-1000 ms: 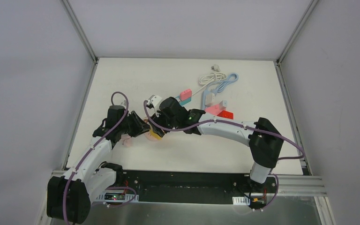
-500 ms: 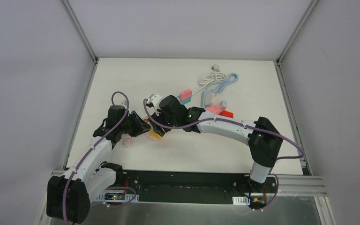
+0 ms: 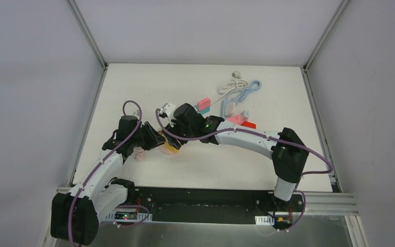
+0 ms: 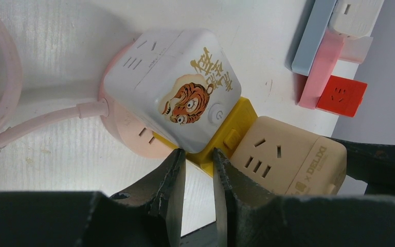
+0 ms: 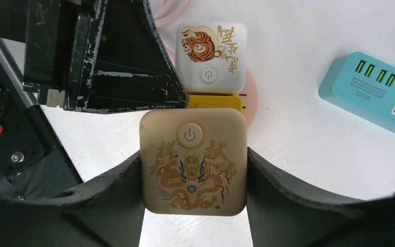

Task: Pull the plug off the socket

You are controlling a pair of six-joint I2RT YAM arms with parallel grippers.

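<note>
The beige dragon cube (image 5: 193, 162), the plug, is joined to the white tiger cube (image 5: 211, 56) through a yellow piece (image 5: 213, 101) wedged between the two, so it is not yet off the socket. The right claw (image 5: 193, 177) is clenched on the beige dragon cube, with one finger flat against each of its sides. The white tiger cube stands on a rounded pink base (image 4: 128, 128). A pink cable (image 4: 46, 121) leaves that base on the side away from the beige dragon cube. The left claw (image 4: 198, 157) comes in beside the white tiger cube, its fingers nearly together and their tips at the seam where the yellow piece meets it. A thin gap shows between the fingers, and I cannot tell whether they pinch anything. The beige dragon cube is held up off the white desk (image 3: 133, 87). A teal power strip (image 5: 370, 92) lies apart from the white tiger cube, and a red block (image 4: 342, 95) sits farther off, beyond the beige dragon cube.
</note>
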